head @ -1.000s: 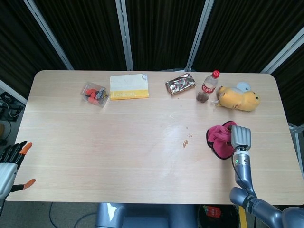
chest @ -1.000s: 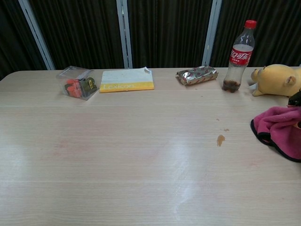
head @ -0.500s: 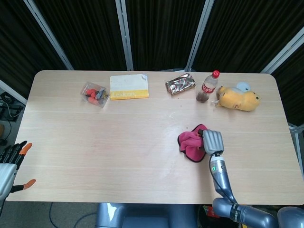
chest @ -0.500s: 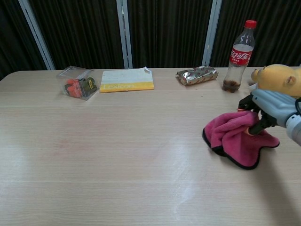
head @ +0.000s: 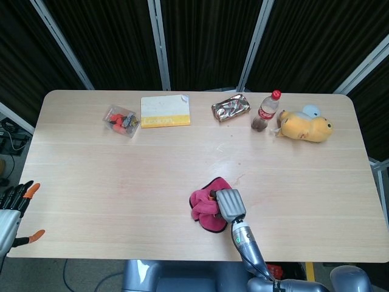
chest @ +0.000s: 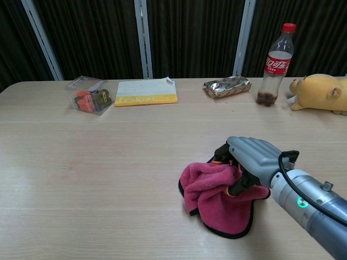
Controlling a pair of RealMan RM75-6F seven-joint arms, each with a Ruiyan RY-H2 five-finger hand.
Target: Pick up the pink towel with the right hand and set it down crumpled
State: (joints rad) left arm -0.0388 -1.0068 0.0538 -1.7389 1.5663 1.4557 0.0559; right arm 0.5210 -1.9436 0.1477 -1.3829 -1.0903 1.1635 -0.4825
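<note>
The pink towel (head: 205,207) (chest: 214,196), edged in black, is bunched into folds near the table's front edge, a little right of centre. My right hand (head: 225,204) (chest: 250,158) grips its right side, fingers curled into the cloth, and the towel's lower part touches the tabletop. My left hand (head: 13,207) hangs off the table's left front corner with fingers apart and nothing in it; the chest view does not show it.
Along the far edge stand a clear box of small parts (head: 120,120), a yellow and white book (head: 165,111), a foil snack packet (head: 231,107), a cola bottle (head: 265,110) and a yellow plush toy (head: 306,126). A small brown stain (head: 237,179) marks the wood.
My right hand has dragged the pink towel from the table's right side leftward and toward the front edge; the towel is about as bunched as before. The left hand has stayed put.
</note>
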